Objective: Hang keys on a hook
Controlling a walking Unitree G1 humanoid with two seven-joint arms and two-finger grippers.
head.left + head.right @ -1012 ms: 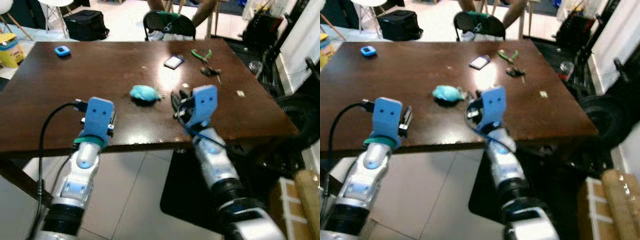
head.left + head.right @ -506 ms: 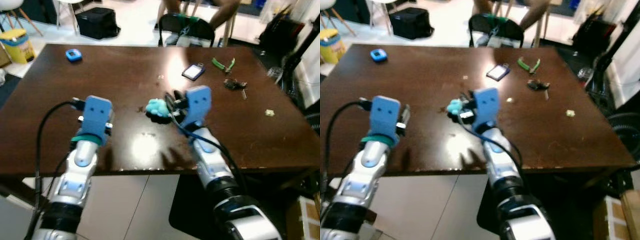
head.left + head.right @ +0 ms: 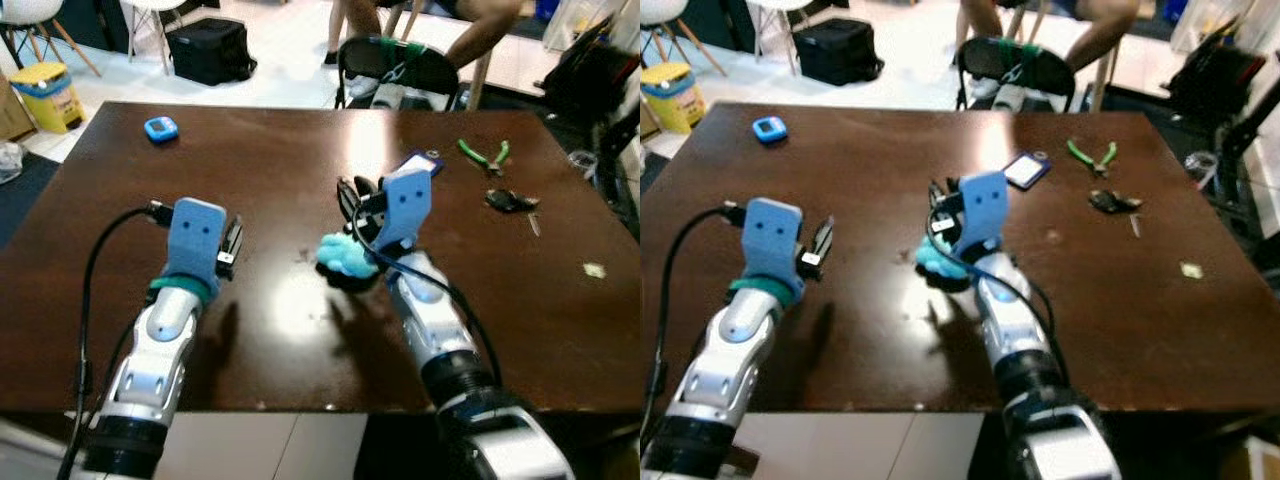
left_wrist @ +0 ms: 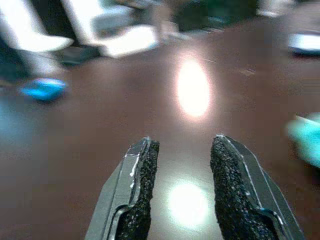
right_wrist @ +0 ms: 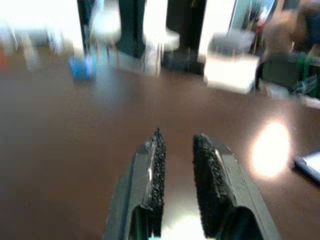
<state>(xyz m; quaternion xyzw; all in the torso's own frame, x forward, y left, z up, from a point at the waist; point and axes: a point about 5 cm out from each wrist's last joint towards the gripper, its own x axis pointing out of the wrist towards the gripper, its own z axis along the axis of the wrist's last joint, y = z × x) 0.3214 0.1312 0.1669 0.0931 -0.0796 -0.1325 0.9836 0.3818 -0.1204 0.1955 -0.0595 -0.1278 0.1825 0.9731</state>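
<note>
The dark brown worktop (image 3: 120,230) spreads before me, with both my arms reaching over its near half. My left gripper (image 4: 181,186) hovers above bare wood with its two fingers parted by a moderate gap, nothing between them. My right gripper (image 5: 176,176) is raised over the middle of the worktop, its fingers drawn close with a narrow slit between them, holding nothing. One fluffy turquoise toy (image 3: 345,257) lies just below and beside my right gripper. The keys (image 3: 508,201), a single dark bunch, lie on the worktop's far right part, well apart from my right gripper and farther still from my left. Near the keys are one pair of green-handled pliers (image 3: 484,153) and one blue-edged card (image 3: 1026,169). One small blue gadget (image 3: 160,128) sits at the far left. A small pale scrap (image 3: 594,269) lies near the right edge.
</note>
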